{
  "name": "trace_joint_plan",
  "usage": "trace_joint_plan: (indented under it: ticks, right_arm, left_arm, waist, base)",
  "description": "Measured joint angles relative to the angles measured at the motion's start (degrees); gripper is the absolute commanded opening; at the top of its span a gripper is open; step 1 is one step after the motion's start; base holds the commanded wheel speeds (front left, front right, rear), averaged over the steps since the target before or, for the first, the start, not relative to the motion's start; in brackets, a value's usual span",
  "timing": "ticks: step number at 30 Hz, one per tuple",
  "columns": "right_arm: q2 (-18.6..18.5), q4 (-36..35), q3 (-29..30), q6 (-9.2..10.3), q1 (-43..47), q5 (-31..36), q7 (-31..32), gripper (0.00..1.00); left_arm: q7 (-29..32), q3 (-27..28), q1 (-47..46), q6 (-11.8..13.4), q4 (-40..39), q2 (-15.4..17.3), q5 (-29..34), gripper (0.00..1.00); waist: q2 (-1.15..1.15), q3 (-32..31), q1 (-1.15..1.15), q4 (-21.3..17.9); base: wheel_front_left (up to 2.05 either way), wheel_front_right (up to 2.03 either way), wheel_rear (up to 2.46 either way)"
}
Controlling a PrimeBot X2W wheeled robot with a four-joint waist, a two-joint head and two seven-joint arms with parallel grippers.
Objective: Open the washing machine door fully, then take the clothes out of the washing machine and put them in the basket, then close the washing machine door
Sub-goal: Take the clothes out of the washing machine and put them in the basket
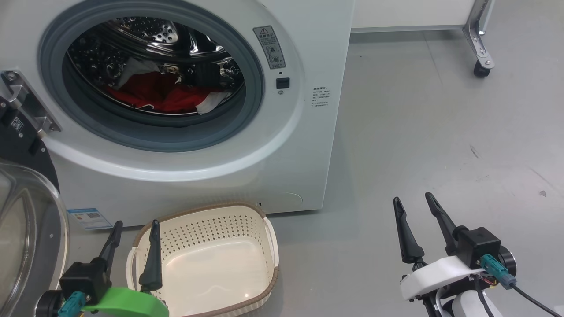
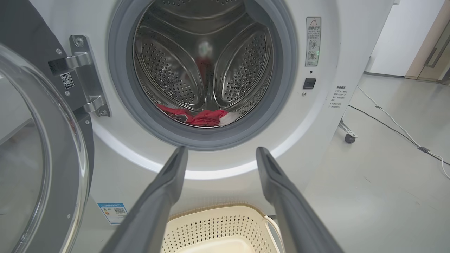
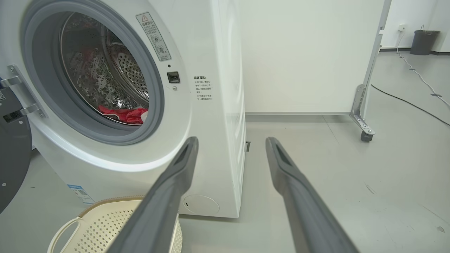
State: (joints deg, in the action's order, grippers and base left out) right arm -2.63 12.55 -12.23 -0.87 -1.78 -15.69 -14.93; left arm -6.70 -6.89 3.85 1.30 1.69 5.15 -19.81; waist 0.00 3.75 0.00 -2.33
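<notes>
The white washing machine (image 1: 211,176) stands with its round opening uncovered. Its door (image 1: 26,220) is swung out to the left, glass bowl facing me; it is also at the left of the left wrist view (image 2: 38,158). Red clothes (image 1: 163,97) with white trim lie at the bottom of the steel drum, visible too as clothes (image 2: 204,117) and clothes (image 3: 123,114). The cream basket (image 1: 211,259) sits on the floor in front of the machine, with nothing in it. My left gripper (image 1: 134,226) is open at the basket's left rim. My right gripper (image 1: 414,200) is open over bare floor to the right.
Grey floor (image 1: 440,132) stretches to the right of the machine. A white panel on a metal leg with a castor (image 1: 480,66) stands at the back right. Cables (image 2: 397,126) run along the floor on the right. A dark bin (image 3: 425,42) stands far off.
</notes>
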Motion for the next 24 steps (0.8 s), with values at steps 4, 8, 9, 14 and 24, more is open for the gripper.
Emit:
trace_joint_plan:
  ticks: [4,8,9,14,24]
  right_arm:
    - [0.0,0.0,-0.2,0.0,0.0,0.0,0.0,1.0]
    - [0.0,0.0,-0.3,0.0,0.0,0.0,0.0,1.0]
    - [0.0,0.0,-0.3,0.0,0.0,0.0,0.0,1.0]
    - [0.0,0.0,-0.5,0.0,0.0,0.0,0.0,1.0]
    - [0.0,-0.8,-0.8,0.01,-0.1,0.0,0.0,1.0]
  left_arm:
    - [0.0,0.0,0.0,0.0,-0.1,0.0,0.0,1.0]
    - [0.0,0.0,0.0,0.0,-0.1,0.0,0.0,1.0]
    - [0.0,0.0,0.0,0.0,-0.2,0.0,0.0,1.0]
    - [-0.5,0.1,0.0,0.3,-0.3,0.0,0.0,1.0]
    - [-0.4,-0.6,-0.1,0.5,-0.5,-0.1,0.0,1.0]
  waist:
    - [0.0,0.1,0.0,0.0]
    - [0.0,0.2,0.0,0.1]
    - [0.0,0.2,0.0,0.1]
    - [0.0,0.4,0.0,0.1]
    - [0.0,2.2,0.0,0.2]
  base:
    - [0.06,-0.06,0.0]
    - [0.0,0.0,0.0]
    - [0.0,0.0,0.0]
    - [0.0,0.0,0.0]
    - [0.0,0.0,0.0]
